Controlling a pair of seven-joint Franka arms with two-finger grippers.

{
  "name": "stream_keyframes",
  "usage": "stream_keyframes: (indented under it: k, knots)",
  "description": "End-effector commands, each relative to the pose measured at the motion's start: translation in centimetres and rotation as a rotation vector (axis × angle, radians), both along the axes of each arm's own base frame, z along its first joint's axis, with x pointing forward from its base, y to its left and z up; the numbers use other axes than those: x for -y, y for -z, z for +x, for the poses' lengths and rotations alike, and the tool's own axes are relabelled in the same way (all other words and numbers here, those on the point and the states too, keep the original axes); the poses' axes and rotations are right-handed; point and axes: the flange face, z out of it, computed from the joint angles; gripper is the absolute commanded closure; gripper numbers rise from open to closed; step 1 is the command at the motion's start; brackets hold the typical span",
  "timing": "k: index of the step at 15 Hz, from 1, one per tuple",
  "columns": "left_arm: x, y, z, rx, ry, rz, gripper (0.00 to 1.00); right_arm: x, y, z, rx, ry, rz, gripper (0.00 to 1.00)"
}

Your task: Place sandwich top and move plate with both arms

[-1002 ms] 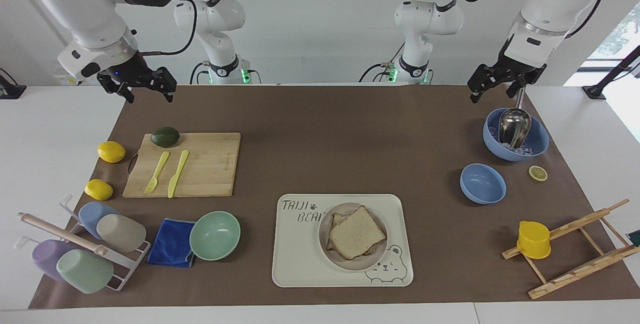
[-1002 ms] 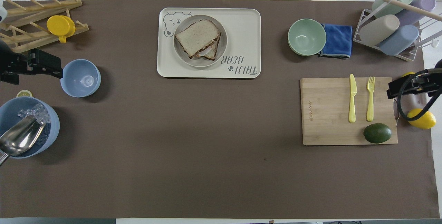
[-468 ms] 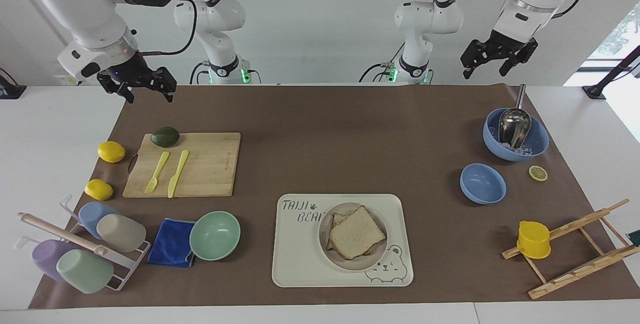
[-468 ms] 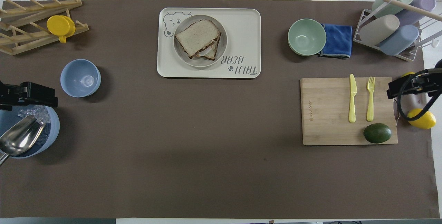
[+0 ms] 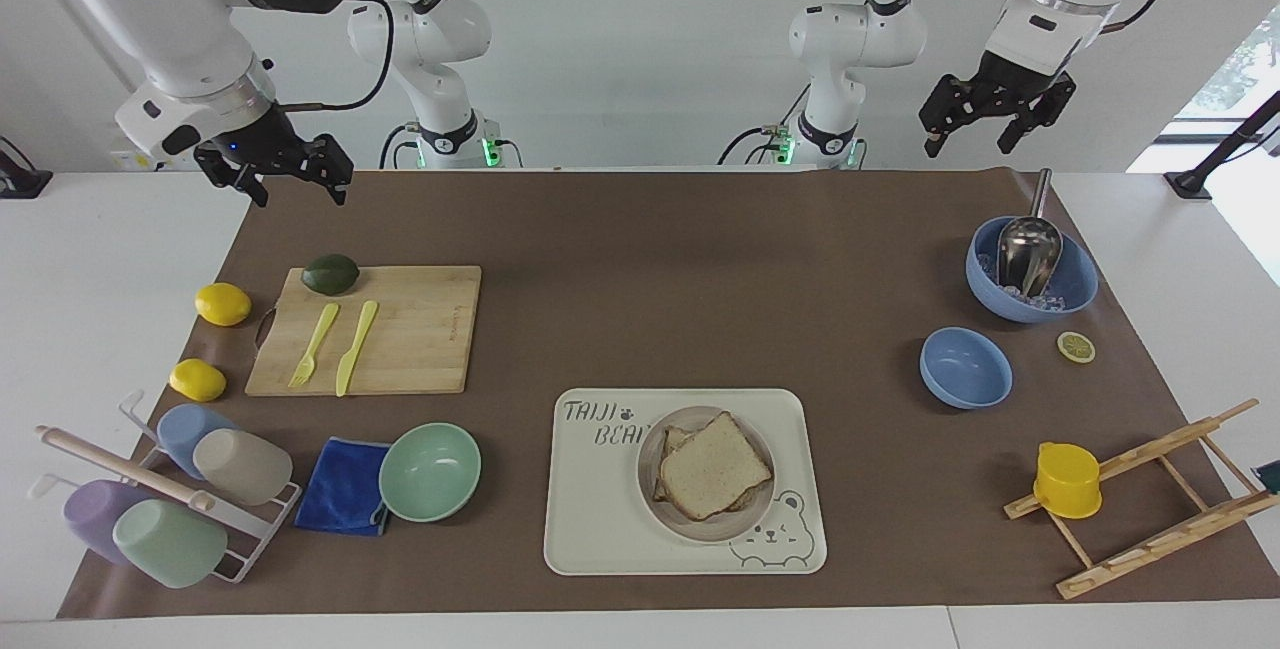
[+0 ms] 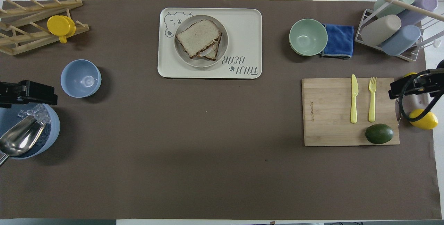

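A cream tray (image 5: 600, 529) with a bear drawing sits on the brown mat, far from the robots. Beside it, toward the right arm's end, lie a mint green bowl (image 5: 430, 471) and a blue cloth (image 5: 342, 499) (touching each other), then a rack of cups (image 5: 170, 494). Nearer the robots, a cutting board (image 5: 410, 329) carries an avocado (image 5: 331, 273), a yellow fork (image 5: 314, 345) and a yellow knife (image 5: 355, 347); two lemons (image 5: 222, 304) lie just beside it. Toward the left arm's end stand two blue bowls (image 5: 965, 367), one holding ice and a metal scoop (image 5: 1028, 251).

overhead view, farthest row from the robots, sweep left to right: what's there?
Wooden rack with yellow cup → cream tray holding the plate → mint bowl → blue cloth → cup rack.
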Motion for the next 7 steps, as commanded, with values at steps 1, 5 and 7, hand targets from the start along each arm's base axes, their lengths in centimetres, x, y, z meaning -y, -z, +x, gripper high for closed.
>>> stream_keyframes:
  k: [1,5,7]
  knots:
    - [0.22,0.15,0.27,0.003,0.013,-0.016,0.0,0.04,-0.32,-0.47,-0.001,0.019,-0.001,0.0]
    - [0.05,0.01,0.18,0.005,0.01,-0.016,0.0,-0.04,-0.32,-0.46,-0.001,0.017,-0.001,0.0]
    - [0.2,0.01,0.15,0.005,0.013,-0.016,0.0,0.13,-0.32,-0.47,-0.001,0.021,-0.001,0.0]
